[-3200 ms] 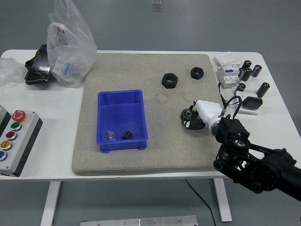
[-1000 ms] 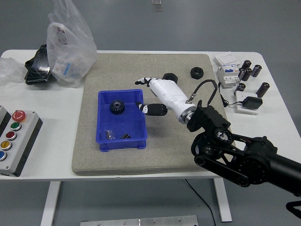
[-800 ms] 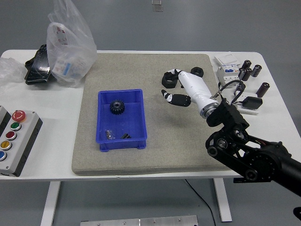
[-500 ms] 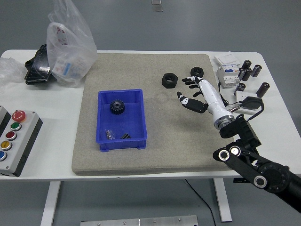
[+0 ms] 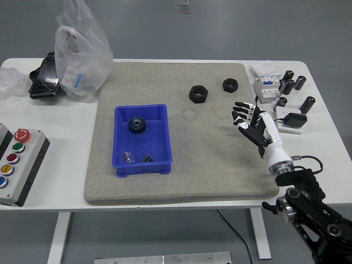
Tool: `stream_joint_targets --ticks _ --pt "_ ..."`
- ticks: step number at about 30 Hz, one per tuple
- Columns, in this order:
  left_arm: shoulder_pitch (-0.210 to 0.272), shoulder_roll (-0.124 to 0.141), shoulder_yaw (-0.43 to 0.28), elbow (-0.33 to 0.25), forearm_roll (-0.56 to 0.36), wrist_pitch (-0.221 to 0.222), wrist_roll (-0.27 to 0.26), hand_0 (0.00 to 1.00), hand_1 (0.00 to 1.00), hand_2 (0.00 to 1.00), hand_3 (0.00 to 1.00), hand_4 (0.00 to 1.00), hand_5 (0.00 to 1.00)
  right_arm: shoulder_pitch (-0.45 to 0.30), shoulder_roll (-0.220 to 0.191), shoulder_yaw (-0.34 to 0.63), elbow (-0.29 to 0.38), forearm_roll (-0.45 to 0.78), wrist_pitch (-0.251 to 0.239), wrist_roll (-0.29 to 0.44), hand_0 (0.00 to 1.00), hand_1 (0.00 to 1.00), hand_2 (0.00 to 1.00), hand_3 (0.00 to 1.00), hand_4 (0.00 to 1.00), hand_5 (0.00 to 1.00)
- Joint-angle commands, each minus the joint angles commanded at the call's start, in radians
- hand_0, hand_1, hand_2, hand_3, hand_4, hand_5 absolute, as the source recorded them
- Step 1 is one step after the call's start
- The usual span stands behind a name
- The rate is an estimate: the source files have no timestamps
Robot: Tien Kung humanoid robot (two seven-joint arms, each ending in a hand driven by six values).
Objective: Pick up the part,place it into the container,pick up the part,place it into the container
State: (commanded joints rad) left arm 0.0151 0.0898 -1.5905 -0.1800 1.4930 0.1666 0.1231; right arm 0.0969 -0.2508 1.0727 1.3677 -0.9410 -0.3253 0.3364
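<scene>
Right hand [image 5: 254, 122]: white with black fingertips, fingers spread, holding nothing, poised above the right edge of the grey mat [image 5: 181, 181], palm turned toward the camera. Forearm running down to a black arm at the lower right corner.

Just beyond the fingertips, to the upper left: two black nuts on the mat, the larger nut [image 5: 198, 93] nearer the middle, the smaller nut [image 5: 230, 84] near the far right. Both untouched, apart from each other.

To the right of the hand, off the mat: a white electrical unit [image 5: 266, 82], several black cylinders [image 5: 307, 104] and a black adapter [image 5: 295, 119] on a white base.

Left of the hand, well apart: blue bin [image 5: 122, 160] on the mat, holding a black gear [image 5: 136, 125] toward its far side, plus two small dark pieces [image 5: 138, 158] at its near side.

Further left on the white table [image 5: 324, 132]: clear plastic bag [image 5: 82, 52], black object [image 5: 44, 78] beside it, button box [image 5: 16, 163] at the left edge.
</scene>
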Motion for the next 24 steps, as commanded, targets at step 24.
stream_joint_targets --ticks 24 --pt "-0.003 -0.012 0.047 0.000 -0.068 -0.005 -0.047 0.632 0.565 0.553 0.612 0.697 0.289 -0.041 -0.040 0.004 0.012 0.159 -0.020 0.078 0.677 0.680 0.676 0.668 0.707 0.427"
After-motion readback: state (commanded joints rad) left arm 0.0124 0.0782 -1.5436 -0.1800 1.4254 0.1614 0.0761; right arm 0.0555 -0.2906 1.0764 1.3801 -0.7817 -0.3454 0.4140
